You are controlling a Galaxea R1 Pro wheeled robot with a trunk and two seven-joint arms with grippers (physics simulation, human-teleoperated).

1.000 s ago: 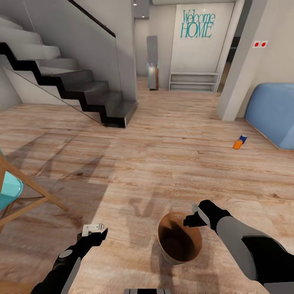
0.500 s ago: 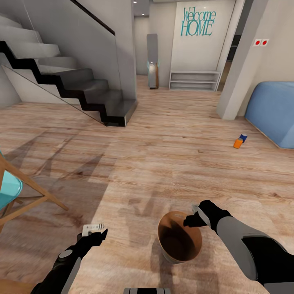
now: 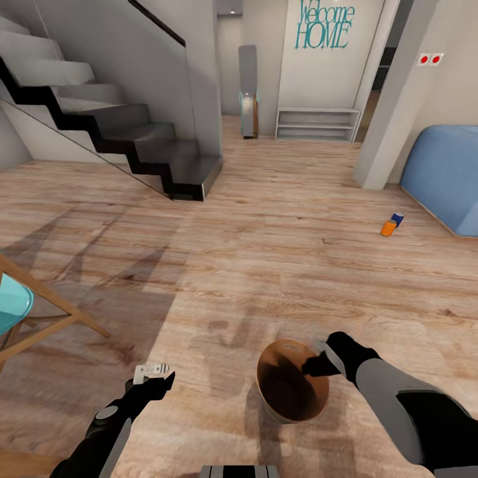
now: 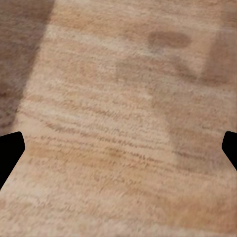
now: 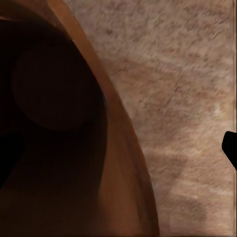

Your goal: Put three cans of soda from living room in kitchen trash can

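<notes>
Presently listed, nearest item first:

Bin [image 3: 292, 384]: copper-brown, dark glossy inside, standing on the wood floor [image 3: 265, 252]. Right gripper [image 3: 317, 364] is open around its rim; the right wrist view looks down the wall with a finger on each side. No can visible inside.

Cans: one orange can [image 3: 388, 228] and one blue can [image 3: 396, 218], touching or nearly so, on the floor just beside the blue sofa [image 3: 443, 186], well apart from the bin. Third can not located.

Left gripper [image 3: 151, 370]: spread, holding nothing, over bare floor.

Surroundings: black staircase [image 3: 133, 133], chair [image 3: 26, 312] at the robot's left, shelf [image 3: 317, 124] under wall lettering.

Step, as judged: getting the right gripper onto the bin's rim to grasp it. Next calls for closing the right gripper on the rim.
</notes>
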